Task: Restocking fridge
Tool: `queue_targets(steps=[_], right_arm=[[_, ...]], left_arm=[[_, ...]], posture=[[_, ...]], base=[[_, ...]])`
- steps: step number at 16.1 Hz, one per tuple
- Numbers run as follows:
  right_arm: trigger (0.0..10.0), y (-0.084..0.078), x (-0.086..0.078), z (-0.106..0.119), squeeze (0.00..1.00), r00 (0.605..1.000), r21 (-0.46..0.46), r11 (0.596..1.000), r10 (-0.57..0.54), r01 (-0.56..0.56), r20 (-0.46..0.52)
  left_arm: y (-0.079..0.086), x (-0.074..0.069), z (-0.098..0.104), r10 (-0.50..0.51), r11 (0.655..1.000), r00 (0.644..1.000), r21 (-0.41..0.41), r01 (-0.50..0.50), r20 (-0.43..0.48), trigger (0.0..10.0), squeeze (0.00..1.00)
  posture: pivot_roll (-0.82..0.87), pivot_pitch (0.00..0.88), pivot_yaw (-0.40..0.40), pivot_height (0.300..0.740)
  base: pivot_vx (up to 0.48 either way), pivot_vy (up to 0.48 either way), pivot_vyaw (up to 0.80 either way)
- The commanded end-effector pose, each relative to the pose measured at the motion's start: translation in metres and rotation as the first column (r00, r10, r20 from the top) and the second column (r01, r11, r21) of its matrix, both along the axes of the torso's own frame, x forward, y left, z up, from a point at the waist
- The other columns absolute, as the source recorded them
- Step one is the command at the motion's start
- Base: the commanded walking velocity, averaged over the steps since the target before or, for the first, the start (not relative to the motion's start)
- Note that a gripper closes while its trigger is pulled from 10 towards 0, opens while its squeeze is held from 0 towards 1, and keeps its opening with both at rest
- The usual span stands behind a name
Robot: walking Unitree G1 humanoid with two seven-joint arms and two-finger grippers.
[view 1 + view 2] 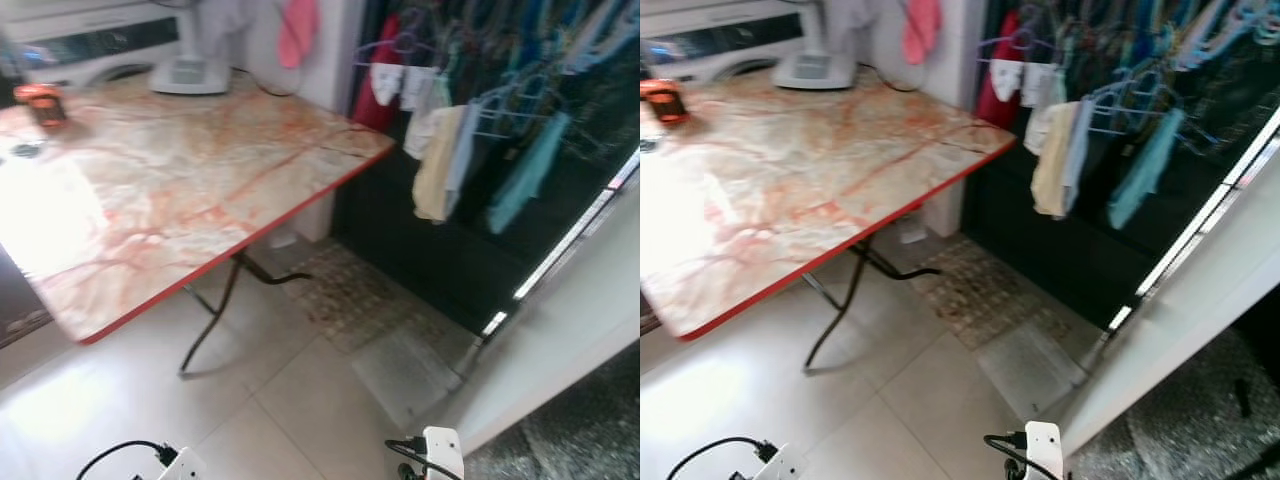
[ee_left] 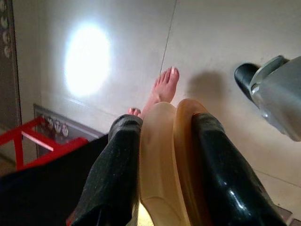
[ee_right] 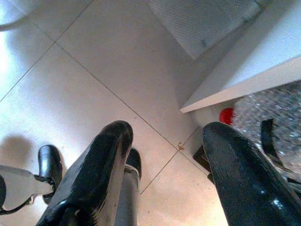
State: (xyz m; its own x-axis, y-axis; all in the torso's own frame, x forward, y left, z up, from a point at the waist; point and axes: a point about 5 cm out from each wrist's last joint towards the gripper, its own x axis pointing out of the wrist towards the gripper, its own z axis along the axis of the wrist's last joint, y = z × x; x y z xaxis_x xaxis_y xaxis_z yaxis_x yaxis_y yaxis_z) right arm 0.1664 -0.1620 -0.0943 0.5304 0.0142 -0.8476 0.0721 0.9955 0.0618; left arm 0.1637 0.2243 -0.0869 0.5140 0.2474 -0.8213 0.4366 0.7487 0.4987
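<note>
Transit step of the restock: the robot is walking with an item in hand, no fridge reached yet. Left end effector [image 2: 162, 160] hangs low at the robot's left side, its two black fingers [image 2: 113, 165] pinching a tan, rounded flat object [image 2: 164, 155]; probably a lid or plate-like food container, but the wrist view is too close to tell which. Under it is pale tiled floor [image 2: 225, 42] with a person's bare foot [image 2: 162, 87] just beyond the held object. Right end effector [image 3: 164, 174] also hangs low on the right, fingers spread apart with nothing between them, over floor tile beside the edge of a white panel [image 3: 263, 52]. Head views are tilted and a bit blurred: a marble-pattern folding desk [image 1: 200, 180] with red edge at left, an orange item [image 1: 42, 103] on its far left corner, a white appliance [image 1: 190, 70] at the far edge. Clothes on hangers [image 1: 470, 140] hang far right against a dark opening, with a mat [image 1: 350, 290] on the floor below. White panel near right [image 1: 570, 330] could be a door, maybe the fridge's; unclear. Next move calls for keeping the pinch firm, turning toward the fridge, then using the free right end effector to open it.
</note>
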Motion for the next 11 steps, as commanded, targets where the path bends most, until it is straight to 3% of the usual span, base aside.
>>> queue_targets(steps=[1, 5, 11], right_arm=[[10.0, -0.0025, 0.0004, 0.0002, 0.00, 1.000, -0.005, 1.000, -0.003, 0.003, -0.003], [10.0, -0.0025, 0.0002, 0.0001, 0.00, 1.000, -0.006, 1.000, -0.002, 0.002, -0.007], [10.0, -0.0018, 0.0006, 0.0002, 0.00, 1.000, -0.002, 1.000, 0.000, 0.000, -0.007]], left_arm=[[0.0001, 0.0002, 0.0002, 0.004, 1.000, 1.000, -0.001, -0.004, 0.009, 10.0, 0.00], [0.0005, 0.0002, 0.0003, 0.005, 1.000, 1.000, -0.001, -0.005, 0.012, 10.0, 0.00], [0.0017, 0.0003, 0.0007, 0.002, 1.000, 1.000, -0.002, -0.002, 0.014, 10.0, 0.00]], posture=[[-0.03, 0.000, -0.088, 0.740], [-0.03, 0.006, -0.087, 0.740], [-0.03, 0.010, -0.084, 0.740]], base=[[0.000, 0.000, -0.79], [0.000, 0.412, -0.79], [0.000, 0.000, -0.79]])
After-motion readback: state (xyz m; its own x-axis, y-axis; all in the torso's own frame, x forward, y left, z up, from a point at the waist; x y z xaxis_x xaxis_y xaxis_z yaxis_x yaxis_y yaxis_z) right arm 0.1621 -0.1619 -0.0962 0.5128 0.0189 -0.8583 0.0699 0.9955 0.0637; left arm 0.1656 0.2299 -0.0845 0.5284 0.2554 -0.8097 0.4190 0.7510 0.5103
